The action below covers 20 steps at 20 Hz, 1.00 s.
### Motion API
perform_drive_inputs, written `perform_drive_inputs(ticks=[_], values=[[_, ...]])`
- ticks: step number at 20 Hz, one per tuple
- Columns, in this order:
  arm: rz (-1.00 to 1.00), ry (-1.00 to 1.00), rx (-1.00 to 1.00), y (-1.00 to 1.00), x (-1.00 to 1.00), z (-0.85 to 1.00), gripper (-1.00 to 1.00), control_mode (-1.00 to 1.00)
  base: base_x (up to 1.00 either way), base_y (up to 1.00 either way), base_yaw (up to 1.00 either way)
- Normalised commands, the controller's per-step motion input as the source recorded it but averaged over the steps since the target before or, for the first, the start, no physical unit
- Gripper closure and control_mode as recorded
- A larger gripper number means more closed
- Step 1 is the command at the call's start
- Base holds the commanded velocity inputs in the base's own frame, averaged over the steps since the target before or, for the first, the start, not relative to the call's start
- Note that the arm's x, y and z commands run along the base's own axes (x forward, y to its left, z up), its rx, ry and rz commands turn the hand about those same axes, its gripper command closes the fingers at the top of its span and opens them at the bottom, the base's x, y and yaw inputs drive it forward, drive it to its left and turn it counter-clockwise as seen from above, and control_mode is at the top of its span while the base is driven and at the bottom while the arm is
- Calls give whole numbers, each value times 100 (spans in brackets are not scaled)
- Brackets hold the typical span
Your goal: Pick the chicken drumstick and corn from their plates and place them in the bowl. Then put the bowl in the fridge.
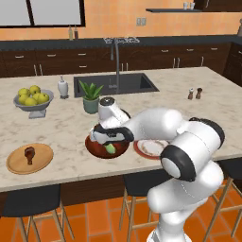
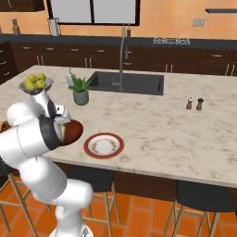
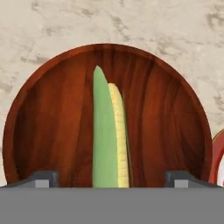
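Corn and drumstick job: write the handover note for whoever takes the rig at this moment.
Gripper: open above the bowl, holding nothing; a fingertip shows on each side of the corn.
Corn: lying in the bowl, apart from the fingers.
Drumstick: on the wooden plate at the counter's left, untouched.
White plate: beside the bowl, nothing on it.
Done: corn moved into the bowl.
Left: pick the drumstick, place it in the bowl, then carry the bowl to the fridge.
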Motion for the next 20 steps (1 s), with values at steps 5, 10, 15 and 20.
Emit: perform_drive_inputs(ticks=[5,10,15,20], values=[[1,16,10,73,-72,99,-100,-100,0,0,0],[6,10,2,100,-82,42,-100,-100,0,0,0],[13,-6,3,100,-24,-18,-100,-100,0,0,0],[0,-18,0,100,33,-17,-100,-100,0,0,0]])
